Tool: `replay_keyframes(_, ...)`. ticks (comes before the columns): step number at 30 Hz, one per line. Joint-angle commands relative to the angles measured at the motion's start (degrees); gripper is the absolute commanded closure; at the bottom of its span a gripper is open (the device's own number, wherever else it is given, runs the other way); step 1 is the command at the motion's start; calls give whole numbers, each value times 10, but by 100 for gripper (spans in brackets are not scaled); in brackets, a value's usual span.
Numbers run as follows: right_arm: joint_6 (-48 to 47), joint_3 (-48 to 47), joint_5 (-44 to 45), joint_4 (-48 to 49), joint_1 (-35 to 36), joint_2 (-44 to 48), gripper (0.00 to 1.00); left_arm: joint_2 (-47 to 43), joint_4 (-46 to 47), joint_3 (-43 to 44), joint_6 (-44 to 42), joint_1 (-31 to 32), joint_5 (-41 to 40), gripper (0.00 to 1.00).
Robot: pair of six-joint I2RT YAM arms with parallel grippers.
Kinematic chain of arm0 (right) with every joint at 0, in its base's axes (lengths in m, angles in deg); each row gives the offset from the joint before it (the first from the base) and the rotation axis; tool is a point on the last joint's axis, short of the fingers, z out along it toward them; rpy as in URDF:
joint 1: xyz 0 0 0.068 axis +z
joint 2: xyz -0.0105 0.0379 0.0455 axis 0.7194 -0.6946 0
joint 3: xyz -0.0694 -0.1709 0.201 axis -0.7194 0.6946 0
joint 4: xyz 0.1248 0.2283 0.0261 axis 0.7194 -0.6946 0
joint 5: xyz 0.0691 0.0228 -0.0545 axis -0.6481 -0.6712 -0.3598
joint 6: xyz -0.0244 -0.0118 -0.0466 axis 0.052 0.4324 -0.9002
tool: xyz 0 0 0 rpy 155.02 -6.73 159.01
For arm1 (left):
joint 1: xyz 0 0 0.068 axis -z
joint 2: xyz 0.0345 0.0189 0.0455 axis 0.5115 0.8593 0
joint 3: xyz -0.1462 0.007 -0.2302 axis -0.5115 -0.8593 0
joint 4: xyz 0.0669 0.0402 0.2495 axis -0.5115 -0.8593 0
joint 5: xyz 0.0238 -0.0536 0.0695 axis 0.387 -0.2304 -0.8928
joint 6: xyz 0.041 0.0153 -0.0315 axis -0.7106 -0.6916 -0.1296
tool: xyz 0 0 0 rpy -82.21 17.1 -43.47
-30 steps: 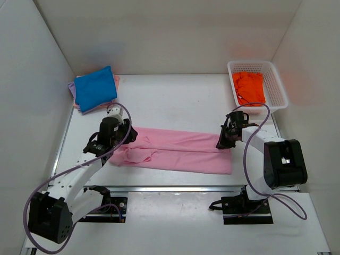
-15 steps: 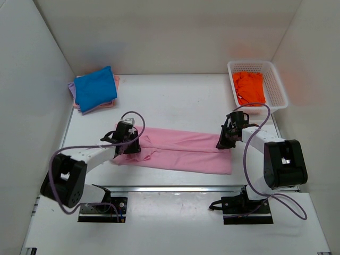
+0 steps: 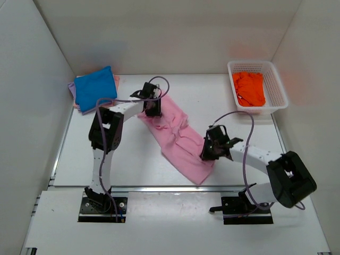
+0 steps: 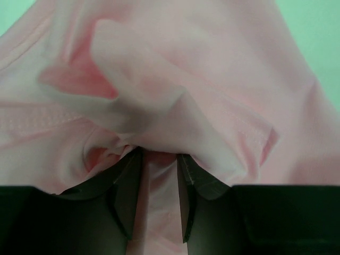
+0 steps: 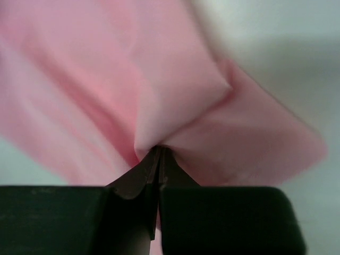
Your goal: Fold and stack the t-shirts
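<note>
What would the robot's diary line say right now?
left gripper: part open at pink shirt | right gripper: shut on pink shirt | orange shirt: in basket

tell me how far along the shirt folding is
Done: a folded bright blue fabric shirt tops the far-left stack. In hand: the light pink fabric shirt, pinched at one end by the right tool, with the left tool part open at the other. Left: the orange fabric shirt, crumpled in the white plastic lattice basket.
</note>
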Motion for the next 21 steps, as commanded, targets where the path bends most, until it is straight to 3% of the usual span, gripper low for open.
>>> replay_keyframes(1,147,99,16,43,84,35,100,90,-106,146,-22,2,44,56)
replay_keyframes(3,196,154,9,110,110,47,100,181,-166,307,-41,5,52,57)
replay_keyframes(4,222,152,19,143,123,45,99,208,-218,355,-45,7,56,58)
replay_keyframes(6,231,145,25,172,139,32,100,321,-296,567,-54,8,64,56)
replay_keyframes(8,231,124,62,195,166,23,100,387,-339,696,-40,1,70,57)
replay_keyframes(10,233,119,71,219,190,12,100,404,-319,713,-25,-7,85,58)
replay_keyframes(14,232,116,83,250,232,-7,100,321,-193,519,-21,-22,69,56)
replay_keyframes(16,217,120,82,278,251,-14,100,304,-166,490,-14,-29,68,54)
replay_keyframes(19,182,119,85,292,252,-21,100,337,-207,583,-17,-37,64,55)
replay_keyframes(21,157,118,84,306,243,-9,100,349,-241,693,-30,-32,70,54)
